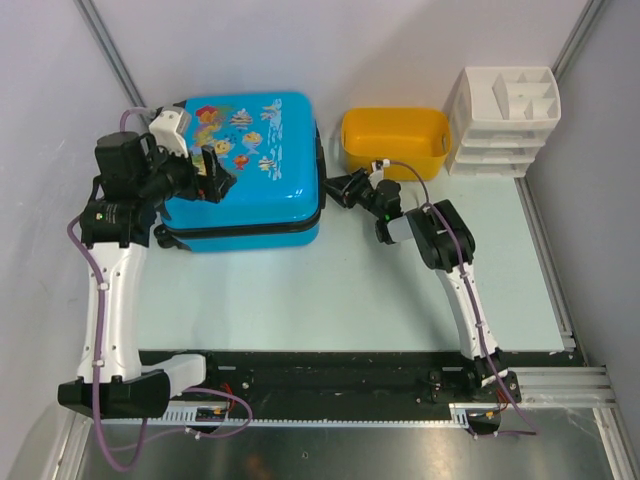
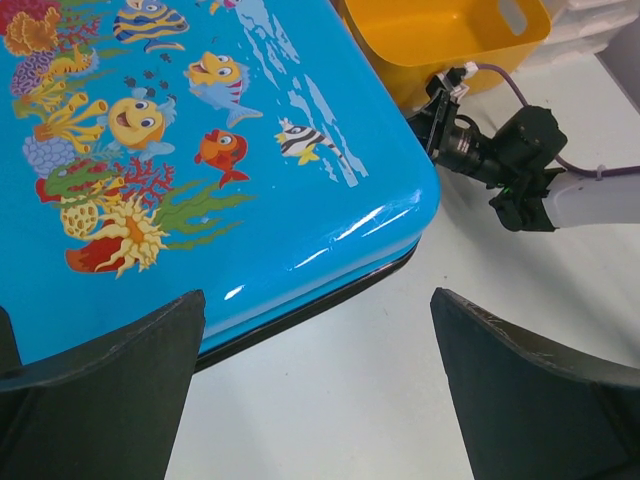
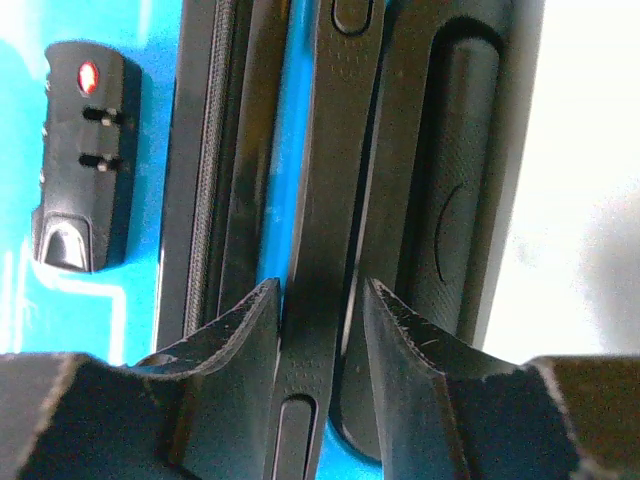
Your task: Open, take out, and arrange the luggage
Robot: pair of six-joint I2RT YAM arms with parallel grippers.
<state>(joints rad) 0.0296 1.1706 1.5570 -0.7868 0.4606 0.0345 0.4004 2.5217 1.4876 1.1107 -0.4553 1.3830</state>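
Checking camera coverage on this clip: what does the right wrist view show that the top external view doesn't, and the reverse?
Only right wrist: a black combination lock, and a close view of the zipper band and a black handle running between the fingers of the right claw; whether they touch it is unclear. Only top external: the yellow tub, the white drawer organizer, and the left claw above the luggage. Both: the blue luggage shell and the right claw at its side.

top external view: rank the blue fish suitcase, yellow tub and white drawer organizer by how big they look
1. blue fish suitcase, clearly largest
2. white drawer organizer
3. yellow tub, slightly smaller; the organizer stands taller, nearer the camera, so unsure
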